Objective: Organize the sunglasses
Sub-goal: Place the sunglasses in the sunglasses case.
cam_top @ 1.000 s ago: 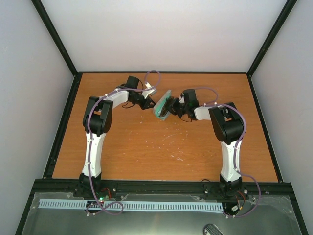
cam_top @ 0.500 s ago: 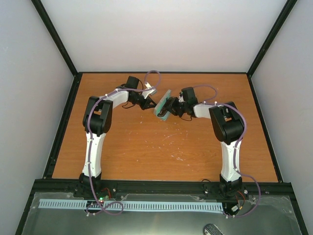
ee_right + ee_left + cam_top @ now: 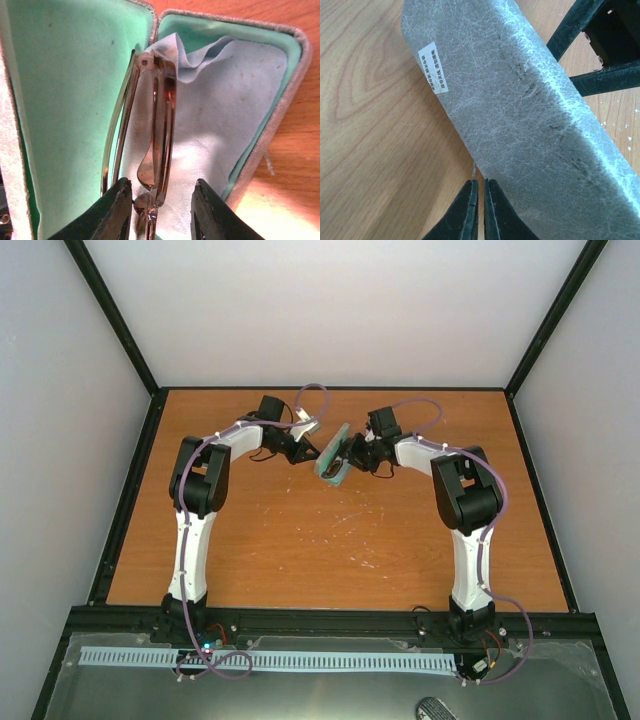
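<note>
**Wood-grain counter, far centre: sunglasses seated in the open case**

Orange-brown counter (image 3: 260, 540) under white walls; both arms reach to its far middle, where I see the grey case (image 3: 331, 457) open, green lining showing. The sunglasses (image 3: 155, 130) lie folded inside it, resting on the pale blue cloth (image 3: 230, 110) that covers the tray half, close to the hinge line. The right tool (image 3: 161, 205) stands spread, one finger on either side of the frame's near end; I see no firm clamp on it. The left tool (image 3: 479, 197) is closed on nothing, its tips just beside the case's outer shell.

Handling, as I judge it: the sunglasses are light, thin-framed and easily bent, with lenses that scratch. I would take them across the folded temples near the hinge, gently, never on the lenses. The cloth is soft and may bunch underneath.
</note>
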Controlling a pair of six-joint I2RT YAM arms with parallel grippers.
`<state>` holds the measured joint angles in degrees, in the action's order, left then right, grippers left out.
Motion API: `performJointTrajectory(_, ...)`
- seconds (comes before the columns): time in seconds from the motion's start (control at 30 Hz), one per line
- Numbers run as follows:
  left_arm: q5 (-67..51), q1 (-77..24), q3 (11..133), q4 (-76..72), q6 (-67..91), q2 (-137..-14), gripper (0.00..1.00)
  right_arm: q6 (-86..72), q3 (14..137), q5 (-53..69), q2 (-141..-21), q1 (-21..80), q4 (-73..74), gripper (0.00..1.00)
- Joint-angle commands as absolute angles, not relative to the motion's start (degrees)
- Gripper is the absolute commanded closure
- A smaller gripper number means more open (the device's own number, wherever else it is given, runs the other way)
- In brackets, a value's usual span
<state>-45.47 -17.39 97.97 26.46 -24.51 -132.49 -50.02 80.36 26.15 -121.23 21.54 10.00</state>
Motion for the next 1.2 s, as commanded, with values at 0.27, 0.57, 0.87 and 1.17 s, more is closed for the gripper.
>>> performJointTrajectory(0.27, -46.32, -17.58, 97.13, 25.02, -24.77, -130.08, 0.95, -44.83, 83.41, 19.66, -117.37, 21.76, 19.96, 0.78)
performJointTrajectory(0.57, -46.40, -17.58, 96.52, 24.79, -24.64, -130.01, 0.95, -44.17, 83.11, 16.42, -113.97, 21.74, 20.75, 0.88)
performJointTrajectory(0.87, -46.74, -17.53, 98.42, 24.17, -22.99, -128.84, 0.95, -50.31, 74.72, 14.16, -111.92, 19.54, 16.32, 0.97)
performJointTrajectory(1.17, -47.19, -18.21, 102.01, 24.72, -21.52, -130.17, 0.95, -50.62, 74.87, 16.95, -117.22, 20.04, 13.78, 0.97)
